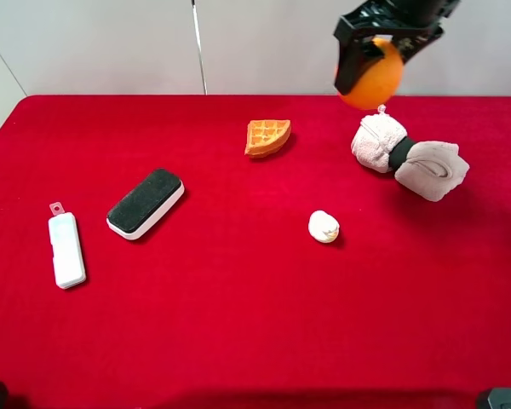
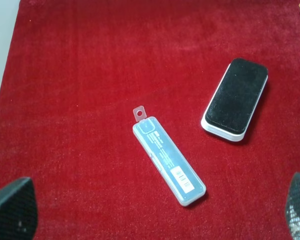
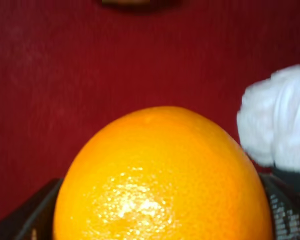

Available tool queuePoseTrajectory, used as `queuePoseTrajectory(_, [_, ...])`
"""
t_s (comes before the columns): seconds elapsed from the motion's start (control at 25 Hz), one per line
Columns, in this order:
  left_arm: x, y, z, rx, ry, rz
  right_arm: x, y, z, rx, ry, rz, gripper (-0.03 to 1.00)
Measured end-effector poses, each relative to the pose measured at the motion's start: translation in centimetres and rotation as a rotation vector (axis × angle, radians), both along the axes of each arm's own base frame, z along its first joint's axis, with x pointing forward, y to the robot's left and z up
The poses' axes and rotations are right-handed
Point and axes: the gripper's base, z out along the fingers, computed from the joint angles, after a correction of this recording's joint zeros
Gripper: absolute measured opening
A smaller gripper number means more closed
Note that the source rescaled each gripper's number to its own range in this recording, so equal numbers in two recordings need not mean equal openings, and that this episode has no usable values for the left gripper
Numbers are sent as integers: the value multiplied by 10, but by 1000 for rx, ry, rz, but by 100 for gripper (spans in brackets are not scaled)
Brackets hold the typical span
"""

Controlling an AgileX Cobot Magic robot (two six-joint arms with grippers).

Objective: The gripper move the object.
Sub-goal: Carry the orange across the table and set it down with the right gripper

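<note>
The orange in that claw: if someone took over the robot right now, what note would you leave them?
Right gripper: shut on the orange, held in the air over the far side of the table, near the rolled towel.
Left gripper: open, empty, over the white plastic case.
Done: orange picked up.
Left: set it down and let go.

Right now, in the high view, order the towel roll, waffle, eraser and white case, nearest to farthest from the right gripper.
1. Towel roll, right side, by the right gripper.
2. Waffle, mid-table.
3. Eraser, left.
4. White case, far left.
</note>
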Motion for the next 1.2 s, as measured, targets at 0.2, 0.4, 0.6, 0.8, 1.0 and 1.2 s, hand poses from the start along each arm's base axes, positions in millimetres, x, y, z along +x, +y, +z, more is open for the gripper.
queuePoseTrajectory(0.2, [0, 0, 0, 0, 0, 0, 13, 35, 1, 11, -44, 55, 0])
queuePoseTrajectory(0.4, [0, 0, 0, 0, -1, 0, 27, 71, -7, 30, -70, 98, 0])
queuePoseTrajectory(0.6, [0, 0, 0, 0, -1, 0, 38, 105, -21, 57, -80, 128, 0])
queuePoseTrajectory(0.8, [0, 0, 0, 0, -1, 0, 44, 138, -40, 109, -89, 144, 0])
queuePoseTrajectory(1.0, [0, 0, 0, 0, -1, 0, 54, 163, -57, 195, -132, 141, 0])
queuePoseTrajectory(1.2, [0, 0, 0, 0, -1, 0, 63, 178, -78, 278, -165, 116, 0])
